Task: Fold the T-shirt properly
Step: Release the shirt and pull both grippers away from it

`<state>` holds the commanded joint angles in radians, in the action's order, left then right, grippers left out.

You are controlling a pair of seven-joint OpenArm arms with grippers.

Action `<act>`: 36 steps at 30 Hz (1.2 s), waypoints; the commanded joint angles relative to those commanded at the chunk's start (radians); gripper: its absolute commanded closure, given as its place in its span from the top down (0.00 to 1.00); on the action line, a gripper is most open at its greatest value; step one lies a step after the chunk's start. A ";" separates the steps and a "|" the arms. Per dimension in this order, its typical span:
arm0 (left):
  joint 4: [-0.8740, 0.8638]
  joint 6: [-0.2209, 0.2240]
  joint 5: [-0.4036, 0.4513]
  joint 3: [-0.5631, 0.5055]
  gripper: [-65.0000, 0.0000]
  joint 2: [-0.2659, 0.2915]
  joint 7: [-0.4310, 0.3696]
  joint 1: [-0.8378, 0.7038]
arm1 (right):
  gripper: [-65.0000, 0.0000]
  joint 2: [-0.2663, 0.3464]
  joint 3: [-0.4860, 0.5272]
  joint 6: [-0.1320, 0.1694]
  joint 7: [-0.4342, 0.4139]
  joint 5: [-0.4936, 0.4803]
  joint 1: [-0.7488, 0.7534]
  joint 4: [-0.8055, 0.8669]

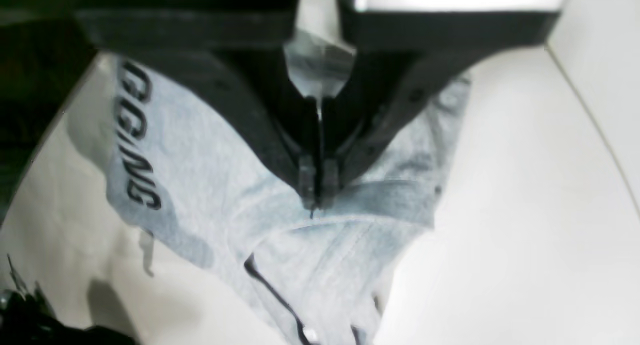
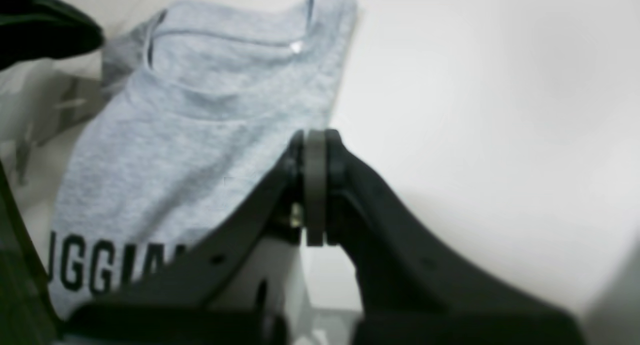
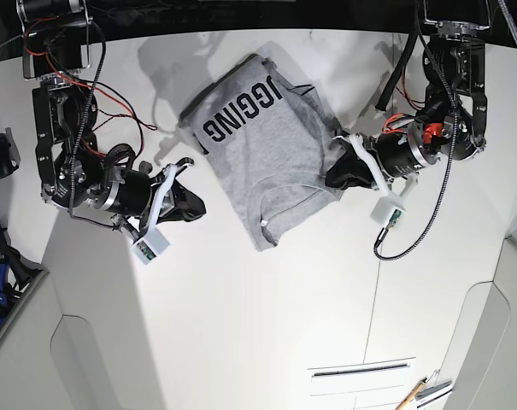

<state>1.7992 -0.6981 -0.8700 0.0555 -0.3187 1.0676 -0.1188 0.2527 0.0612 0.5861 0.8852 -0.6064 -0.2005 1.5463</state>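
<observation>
Base view shows the T-shirt [image 3: 262,145] partly folded near the bench's far edge, lettering up, collar toward the near side. Left gripper [image 3: 337,175] is clenched on its edge fabric. Right gripper [image 3: 192,204], fingers closed on nothing, rests just beside it. Red wires [image 3: 113,107] hang nearby.

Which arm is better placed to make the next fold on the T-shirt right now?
Left, most likely. The left gripper is shut at the edge of the T-shirt, seemingly pinching cloth. The right gripper is shut on nothing, off the cloth.
</observation>
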 joint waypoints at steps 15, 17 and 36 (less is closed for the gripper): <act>-0.122 0.000 0.119 -0.003 0.00 0.023 -0.056 -0.130 | 0.00 -0.001 0.000 0.003 0.039 -0.104 0.159 -0.002; -0.156 0.000 0.119 -0.003 0.00 0.022 -0.061 -0.095 | 0.00 -0.002 0.000 0.004 0.039 -0.138 0.185 -0.002; -0.348 0.000 -0.034 -0.001 0.00 -0.047 -0.029 0.099 | 0.00 -0.100 -0.024 0.005 0.066 -0.175 0.273 0.005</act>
<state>1.4513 -0.6981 -0.9035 0.0547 -0.3660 1.0382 -0.0200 0.1528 0.0368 0.5911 0.9508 -0.7818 0.0727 1.5509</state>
